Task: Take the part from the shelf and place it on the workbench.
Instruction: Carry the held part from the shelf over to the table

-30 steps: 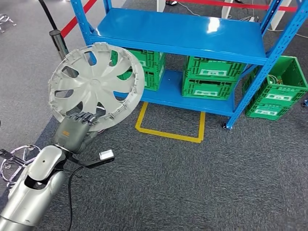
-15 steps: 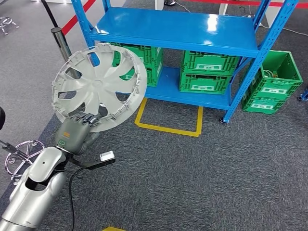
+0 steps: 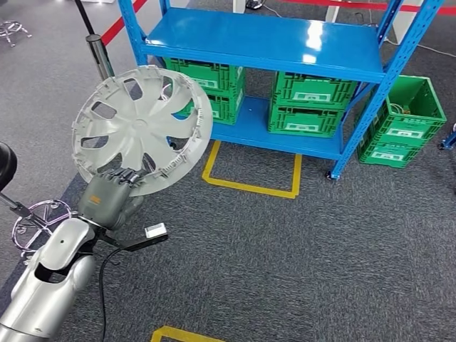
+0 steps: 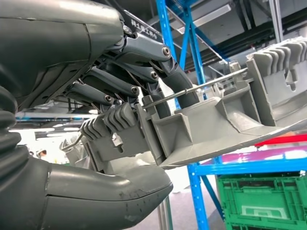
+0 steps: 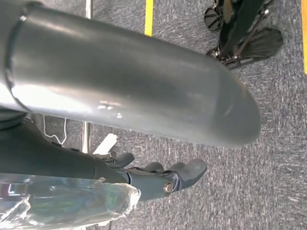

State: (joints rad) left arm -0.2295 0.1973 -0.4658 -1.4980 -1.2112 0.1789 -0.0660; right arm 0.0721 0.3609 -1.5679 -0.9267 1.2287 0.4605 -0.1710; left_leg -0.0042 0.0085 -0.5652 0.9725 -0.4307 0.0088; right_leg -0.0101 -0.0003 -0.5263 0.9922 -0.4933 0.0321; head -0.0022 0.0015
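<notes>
The wheel cover (image 3: 141, 127), off the blue shelf (image 3: 268, 46), was probably light, stiff plastic with brittle rim clips, best gripped at the rim. The left robot hand (image 3: 110, 196) grasped its lower edge, holding it tilted above the carpet. The right robot hand (image 5: 159, 177) hung released.

We see a pale grey wheel cover (image 3: 141, 128), blue shelf (image 3: 268, 44), green crates (image 3: 312, 103), and yellow floor marking (image 3: 250, 187).
</notes>
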